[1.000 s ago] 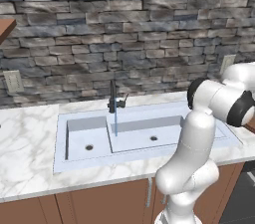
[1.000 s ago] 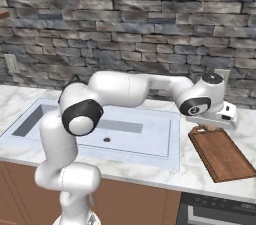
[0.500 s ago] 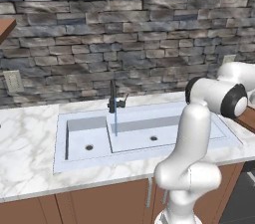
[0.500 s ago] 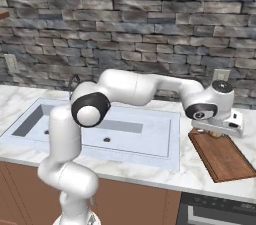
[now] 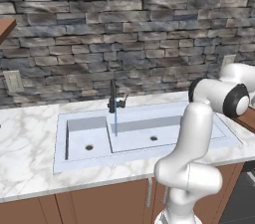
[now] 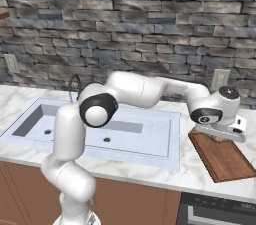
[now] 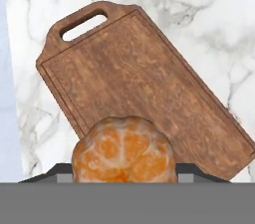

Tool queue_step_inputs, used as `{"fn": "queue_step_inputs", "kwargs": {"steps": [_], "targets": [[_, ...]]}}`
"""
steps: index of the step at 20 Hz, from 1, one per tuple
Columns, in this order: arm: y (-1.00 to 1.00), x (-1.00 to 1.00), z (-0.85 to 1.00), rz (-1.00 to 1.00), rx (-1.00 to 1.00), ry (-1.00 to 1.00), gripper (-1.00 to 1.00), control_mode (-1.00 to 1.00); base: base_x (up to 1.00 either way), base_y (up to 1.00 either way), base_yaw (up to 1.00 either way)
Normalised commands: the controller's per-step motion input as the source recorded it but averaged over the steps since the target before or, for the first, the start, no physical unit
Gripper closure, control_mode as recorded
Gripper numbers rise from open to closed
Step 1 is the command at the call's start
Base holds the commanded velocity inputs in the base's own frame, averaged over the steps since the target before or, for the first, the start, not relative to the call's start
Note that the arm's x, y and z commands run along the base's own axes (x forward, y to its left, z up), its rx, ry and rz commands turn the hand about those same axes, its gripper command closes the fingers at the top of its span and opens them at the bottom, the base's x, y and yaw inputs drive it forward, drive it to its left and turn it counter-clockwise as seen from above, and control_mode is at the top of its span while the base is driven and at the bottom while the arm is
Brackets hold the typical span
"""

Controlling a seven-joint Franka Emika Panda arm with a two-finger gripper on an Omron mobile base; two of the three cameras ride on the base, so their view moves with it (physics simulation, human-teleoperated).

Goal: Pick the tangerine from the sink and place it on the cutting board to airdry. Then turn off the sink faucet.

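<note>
- The tangerine is clamped between the closed-in jaws of the gripper, at the bottom centre of the hand view.
- Since a second ago, it has been carried rightward and lower over the cutting board, at the right of the right base view.
- Release is judged next.
- Water is seen running from the sink faucet.

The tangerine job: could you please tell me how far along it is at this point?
Done: the tangerine is out of the sink and held in the end effector, above the cutting board. In hand: carrying it over the board; it is not set down yet. Left: release it on the board, then turn off the sink faucet, whose blue stream runs into the basin.
</note>
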Motion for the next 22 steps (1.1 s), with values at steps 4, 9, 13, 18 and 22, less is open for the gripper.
{"fn": "queue_step_inputs", "kwargs": {"steps": [4,9,13,18,22], "targets": [[0.00,0.02,-0.39,0.00,0.00,0.00,1.00,-1.00,0.00,0.00,0.00],[0.00,0.00,-0.38,0.00,0.00,0.00,1.00,-1.00,0.00,0.00,0.00],[0.00,0.00,-0.29,0.00,0.00,0.00,1.00,-1.00,0.00,0.00,0.00],[0.00,0.00,-0.25,0.00,0.00,0.00,1.00,-1.00,0.00,0.00,0.00],[0.00,0.00,-0.21,0.00,0.00,0.00,1.00,-1.00,0.00,0.00,0.00]]}}
